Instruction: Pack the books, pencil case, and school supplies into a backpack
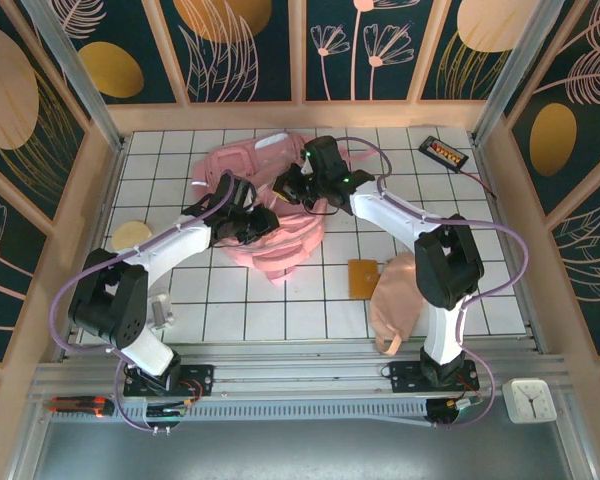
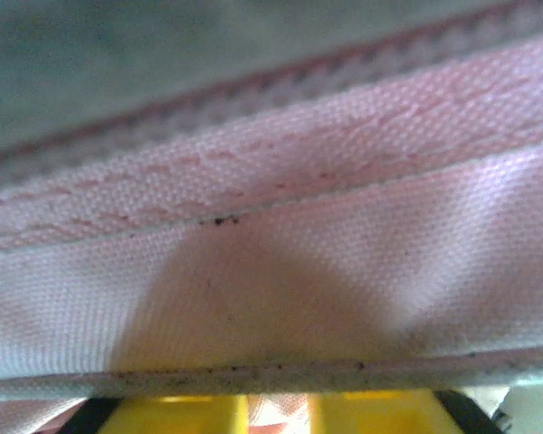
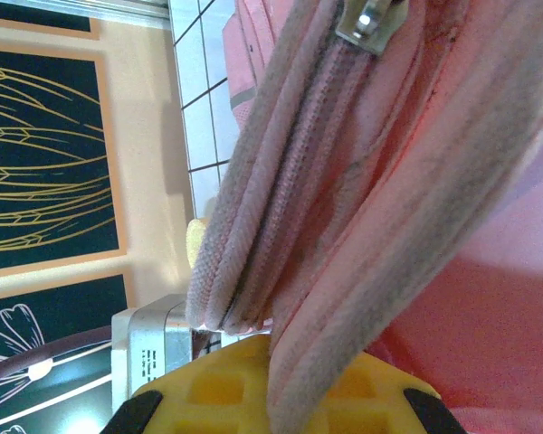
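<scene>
The pink backpack [image 1: 270, 215] lies crumpled at the middle of the tiled table. My left gripper [image 1: 255, 222] presses into its left side; in the left wrist view pink fabric [image 2: 281, 271] covers the yellow fingers [image 2: 181, 411], with the narrow gap between them still open. My right gripper [image 1: 298, 185] is shut on the backpack's grey-trimmed zipper edge [image 3: 344, 271], below the metal zipper pull [image 3: 366, 23]. The orange square pad [image 1: 363, 277] and the peach pencil case [image 1: 395, 300] lie to the right, near the right arm's base. The books are out of view.
A black gadget with red marks [image 1: 446, 152] sits at the far right corner. A pale yellow disc [image 1: 132, 235] lies at the left edge, with a small metal block [image 1: 160, 310] nearer to me. A white clock [image 1: 528, 398] rests beyond the front rail. Wooden walls enclose the table.
</scene>
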Motion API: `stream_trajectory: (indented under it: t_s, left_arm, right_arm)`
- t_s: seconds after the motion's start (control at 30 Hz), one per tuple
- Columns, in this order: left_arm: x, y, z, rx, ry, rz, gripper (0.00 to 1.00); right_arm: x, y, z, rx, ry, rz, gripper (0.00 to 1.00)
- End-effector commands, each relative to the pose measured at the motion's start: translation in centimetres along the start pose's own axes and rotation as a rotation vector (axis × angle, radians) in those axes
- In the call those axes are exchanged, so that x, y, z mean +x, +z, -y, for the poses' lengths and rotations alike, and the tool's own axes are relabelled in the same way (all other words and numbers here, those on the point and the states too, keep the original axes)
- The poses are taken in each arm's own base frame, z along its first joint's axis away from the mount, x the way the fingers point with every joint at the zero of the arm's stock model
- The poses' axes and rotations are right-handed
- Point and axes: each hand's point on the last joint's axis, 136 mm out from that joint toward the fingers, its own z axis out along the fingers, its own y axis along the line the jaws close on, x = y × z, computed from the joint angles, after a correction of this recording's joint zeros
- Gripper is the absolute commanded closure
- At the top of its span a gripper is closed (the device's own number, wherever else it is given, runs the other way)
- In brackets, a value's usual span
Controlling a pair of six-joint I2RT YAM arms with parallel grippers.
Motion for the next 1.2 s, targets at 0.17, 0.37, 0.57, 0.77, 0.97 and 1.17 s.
stream_trajectory:
  t_s: [0.17, 0.37, 0.57, 0.77, 0.97, 1.17]
  left_arm:
    - [-1.5, -0.7, 2.2, 0.039, 0.035, 0.042, 0.62]
    - [-2.0, -0.9, 3.1, 0.064, 0.037, 0.051, 0.57]
    - [-2.5, -1.2, 4.6, 0.123, 0.024, 0.059, 0.65]
    - [-2.9, -1.9, 5.8, 0.153, 0.018, 0.062, 0.64]
    - [-3.4, -2.7, 6.9, 0.182, 0.01, 0.068, 0.62]
    - [-3.2, -2.5, 6.3, 0.168, -0.001, 0.057, 0.66]
  right_arm:
    - [2.1, -0.6, -5.2, -0.16, -0.076, -0.057, 1.0]
    - [2.1, -0.5, -5.1, -0.158, -0.073, -0.058, 1.0]
    - [2.3, -0.5, -5.0, -0.157, -0.071, -0.061, 1.0]
    - [2.4, -0.4, -4.7, -0.154, -0.068, -0.062, 1.0]
    - [2.6, -0.3, -4.4, -0.16, -0.06, -0.07, 1.0]
    - [2.6, -0.5, -3.9, -0.173, -0.038, -0.072, 1.0]
